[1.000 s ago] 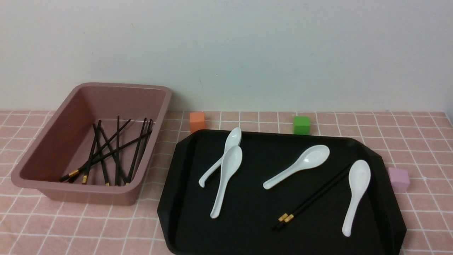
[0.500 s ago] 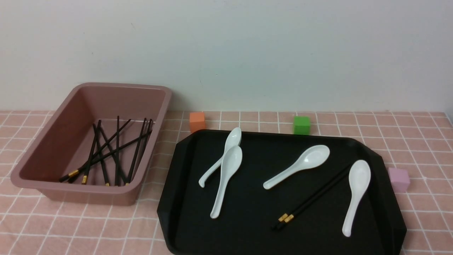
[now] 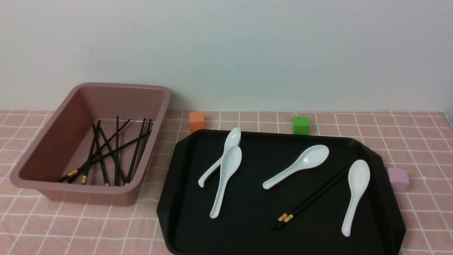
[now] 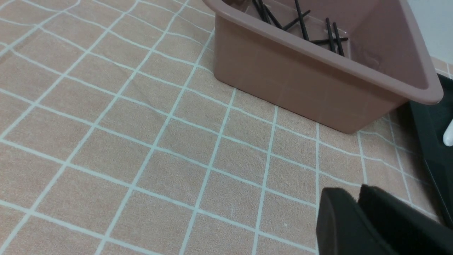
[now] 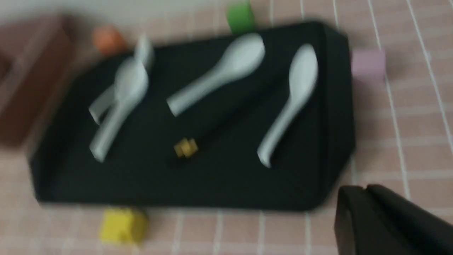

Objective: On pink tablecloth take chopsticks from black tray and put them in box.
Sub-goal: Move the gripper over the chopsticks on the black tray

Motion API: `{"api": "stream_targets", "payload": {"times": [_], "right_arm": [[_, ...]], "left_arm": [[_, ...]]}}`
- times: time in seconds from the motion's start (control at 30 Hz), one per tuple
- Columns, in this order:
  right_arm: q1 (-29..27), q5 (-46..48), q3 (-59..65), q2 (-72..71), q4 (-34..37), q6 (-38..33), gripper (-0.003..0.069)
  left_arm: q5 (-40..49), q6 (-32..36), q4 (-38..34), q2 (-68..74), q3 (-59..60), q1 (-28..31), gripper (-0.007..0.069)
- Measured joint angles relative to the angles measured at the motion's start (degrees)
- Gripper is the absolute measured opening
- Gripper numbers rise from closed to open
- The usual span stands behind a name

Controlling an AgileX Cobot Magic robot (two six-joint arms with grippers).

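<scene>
Plainly, neither arm showed in the front view. Each wrist view caught only a dark corner of its own gripper, the left gripper (image 4: 357,200) over the pink tablecloth (image 3: 417,141) near the box (image 3: 46,141) and the right gripper (image 5: 364,198) off the black tray (image 3: 247,233). With so much cut off, I could not tell whether either one was parted or closed. The right wrist view was badly blurred. In it the chopsticks (image 3: 311,198) melted into the tray, leaving only their gold bands (image 5: 185,148) clear. A yellow cube (image 5: 122,225) appeared in that view alone. The tray's near edge ran out of the front view's frame.

The tray held four white spoons (image 3: 297,166), two of them overlapping at its left, and the pair of chopsticks. These lay side by side on a slant, with the banded ends nearer the robot and the far ends just beside the rightmost spoon (image 3: 355,194).

The box stood to the left of the tray and held several more black sticks (image 3: 106,152), crossed loosely on its floor.

An orange cube (image 3: 196,121) and a green cube (image 3: 301,124) sat on the cloth beyond the tray, and a lilac cube (image 3: 398,179) sat at its right.
</scene>
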Motion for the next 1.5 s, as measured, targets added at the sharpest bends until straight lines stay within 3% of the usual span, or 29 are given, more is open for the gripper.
{"api": "stream_targets", "payload": {"times": [0.2,0.43,0.63,0.83,0.97,1.13,1.27,1.37,1.5], "right_arm": [[0.00,8.24,-7.37,18.56,0.32,-5.32,0.0031],[1.03,0.16,-7.85,35.22,4.88,-7.89,0.0031],[10.99,-4.47,-13.55,49.05,7.53,-7.84,0.0031],[19.94,-4.60,-25.68,62.85,1.95,1.29,0.0057],[20.86,-2.98,-30.65,69.54,-2.76,11.65,0.0143],[20.86,-3.22,-33.21,74.59,-8.86,22.98,0.0349],[20.86,-4.45,-35.17,78.15,-9.32,25.74,0.0480],[20.86,-5.86,-36.53,80.94,-9.32,27.61,0.0528],[20.60,-7.04,-38.41,82.83,-8.81,28.23,0.0540]], "left_arm": [[0.00,0.00,0.00,0.00,0.00,0.00,0.0099],[0.00,0.00,0.00,0.00,0.00,0.00,0.0103],[0.00,0.00,0.00,0.00,0.00,0.00,0.0108],[0.00,0.00,0.00,0.00,0.00,0.00,0.0111],[0.00,0.00,0.00,0.00,0.00,0.00,0.0111],[0.00,0.00,0.00,0.00,0.00,0.00,0.0115],[0.00,0.00,0.00,0.00,0.00,0.00,0.0122],[0.00,0.00,0.00,0.00,0.00,0.00,0.0124],[0.00,0.00,0.00,0.00,0.00,0.00,0.0128]]}}
